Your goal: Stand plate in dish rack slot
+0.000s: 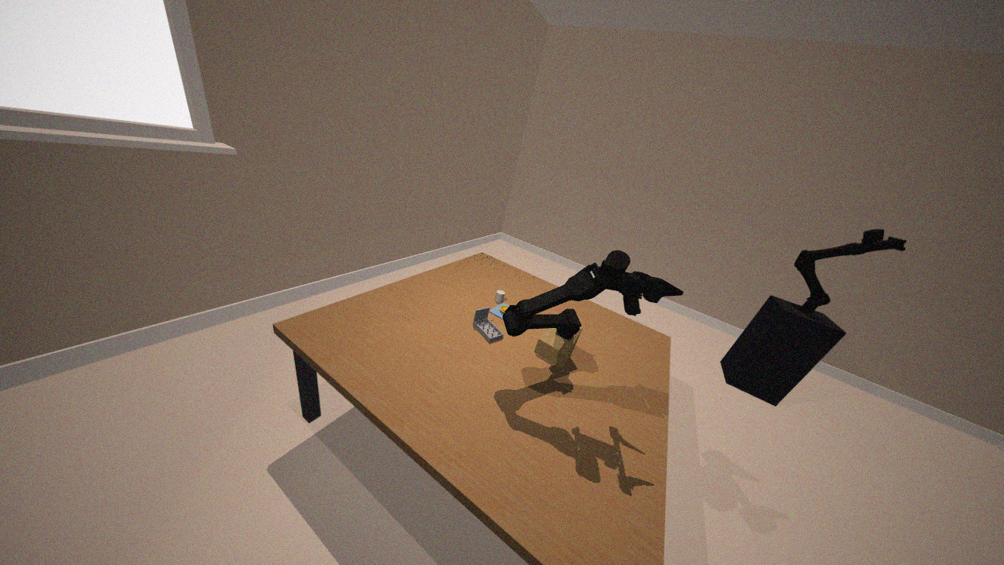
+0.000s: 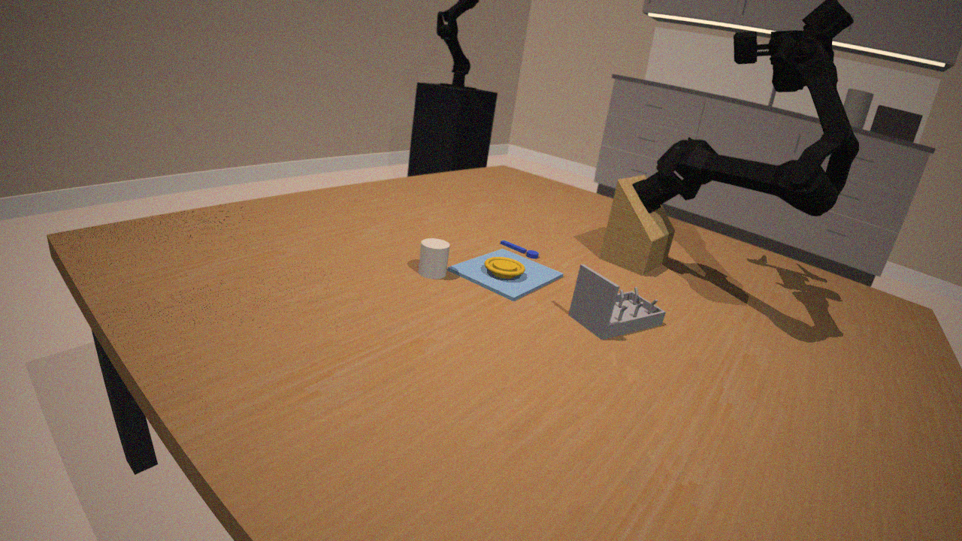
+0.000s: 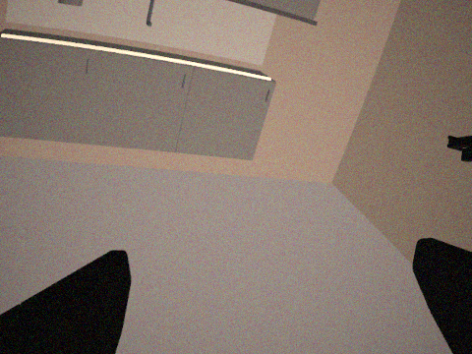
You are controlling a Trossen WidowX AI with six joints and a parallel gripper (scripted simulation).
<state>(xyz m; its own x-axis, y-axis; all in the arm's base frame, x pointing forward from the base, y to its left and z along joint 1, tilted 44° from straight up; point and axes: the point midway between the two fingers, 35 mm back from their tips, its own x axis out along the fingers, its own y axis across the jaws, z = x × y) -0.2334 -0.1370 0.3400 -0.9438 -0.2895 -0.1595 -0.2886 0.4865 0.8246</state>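
The yellow plate point(image 2: 504, 267) point(image 1: 503, 308) lies flat on a blue square mat point(image 2: 514, 289); in the top view the arm partly hides it. The grey dish rack point(image 2: 591, 300) point(image 1: 489, 329) stands on the table beside the mat, with a tall wall on one side and small upright rails in its low tray. Nothing stands in its slots. My gripper point(image 3: 277, 262) is open and empty, with its fingers wide apart. It is high above the table, far from plate and rack, and its wrist view shows only walls, ceiling and cupboards.
A pale cup point(image 2: 434, 258) point(image 1: 500, 297) stands beside the mat. A blue spoon-like utensil point(image 2: 518, 249) lies behind the mat. The wooden base block point(image 2: 635, 235) of my arm stands behind the rack. Another arm on a black pedestal point(image 2: 450, 128) point(image 1: 779, 351) stands beyond the table.
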